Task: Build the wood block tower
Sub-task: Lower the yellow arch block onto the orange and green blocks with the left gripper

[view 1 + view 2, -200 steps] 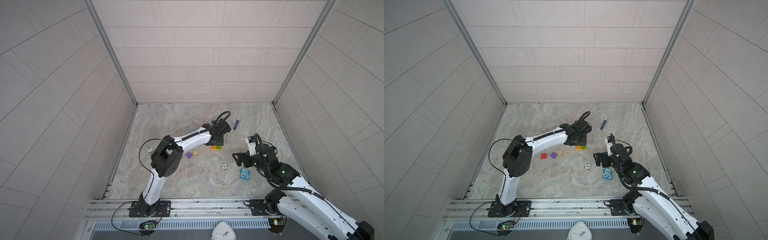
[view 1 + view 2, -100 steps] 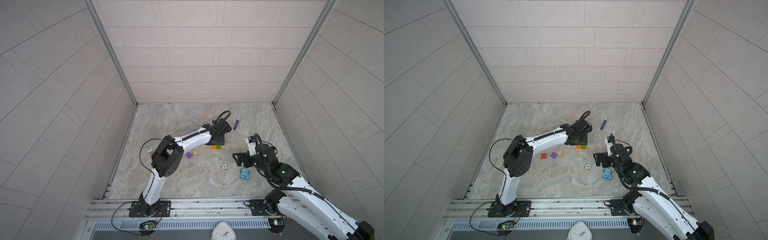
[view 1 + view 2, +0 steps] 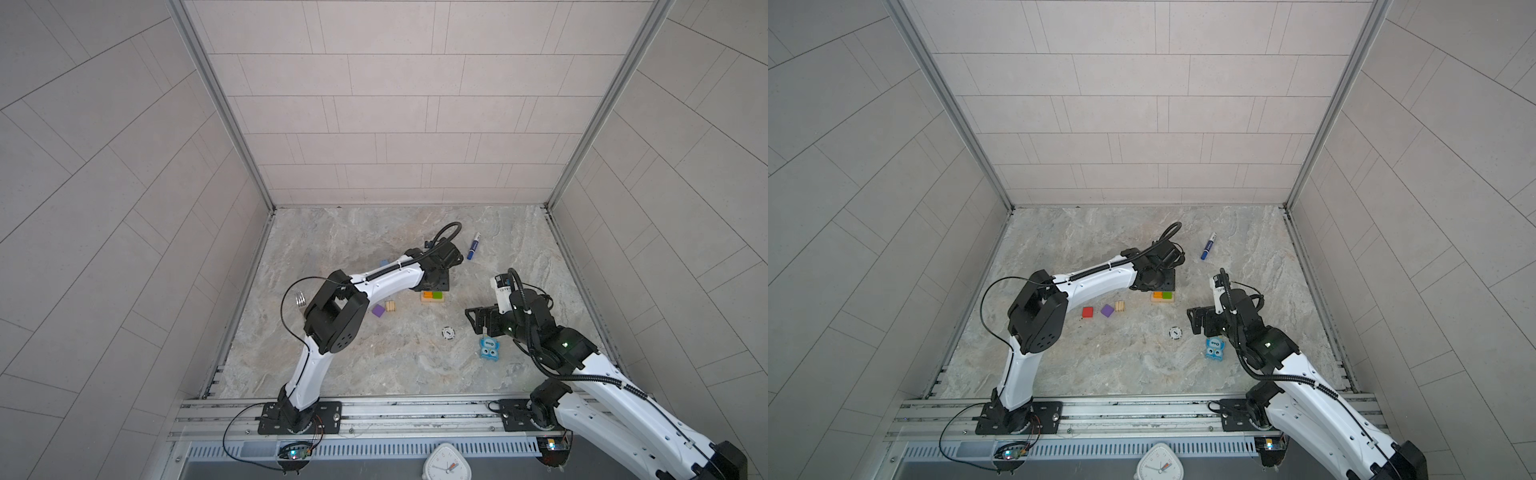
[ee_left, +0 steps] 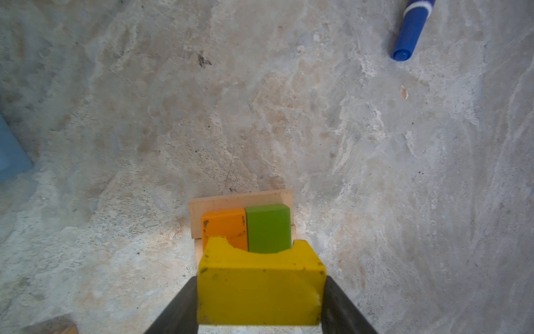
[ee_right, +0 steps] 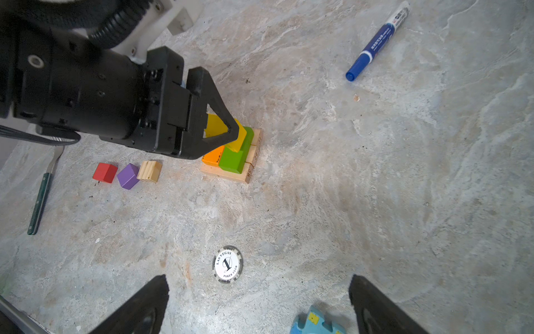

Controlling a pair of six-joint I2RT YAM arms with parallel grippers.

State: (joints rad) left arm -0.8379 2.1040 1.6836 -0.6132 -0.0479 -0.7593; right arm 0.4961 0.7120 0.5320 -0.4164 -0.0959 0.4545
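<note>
Tower [image 3: 432, 297], mid-surface [image 5: 346, 188], partly built: tan base [image 5: 231, 175] carries orange block [image 5: 212, 158] and green block [image 5: 232, 160]; chipped yellow block [image 5: 239, 138] clamped in left claw [image 4: 261, 289] over them, unplaced; red cube [image 5: 104, 172], purple cube [image 5: 128, 176], striped cube [image 5: 149, 171] and blue block [image 3: 384, 263] remain loose; right claw [image 5: 259, 279] spread wide, empty.

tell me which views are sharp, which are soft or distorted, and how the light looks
Left wrist view: fairly sharp overall, the blue marker clear, the yellow block looming close to the lens. Right wrist view: sharpest, the poker chip lettering reads; light is even, shadows faint. Both top views: wide-angle, the wall lines splay, the tower tiny.
</note>
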